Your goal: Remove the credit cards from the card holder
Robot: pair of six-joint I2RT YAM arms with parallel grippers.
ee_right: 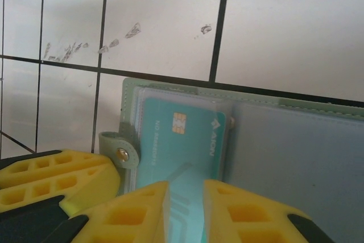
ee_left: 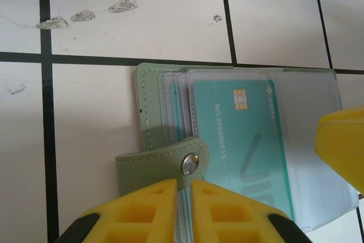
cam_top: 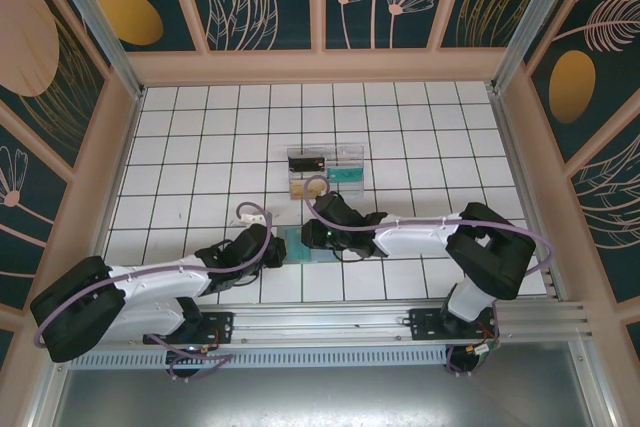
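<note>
Our left fingers (ee_left: 162,200) pinch narrowly on the near edge of the open card holder (ee_left: 149,106), just beside its snap tab (ee_left: 170,166). Our right fingers (ee_right: 149,206) close on the near end of the teal credit card (ee_right: 181,140). The rest of it lies in the holder ahead of them on the counter (ee_right: 273,21).

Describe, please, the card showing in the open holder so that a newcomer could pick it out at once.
On the white tiled table, toward its near edge, lies the open grey-green card holder. In its clear front sleeve sits the teal card, the one with a gold chip and printed number; the sleeve beside it looks empty.
</note>
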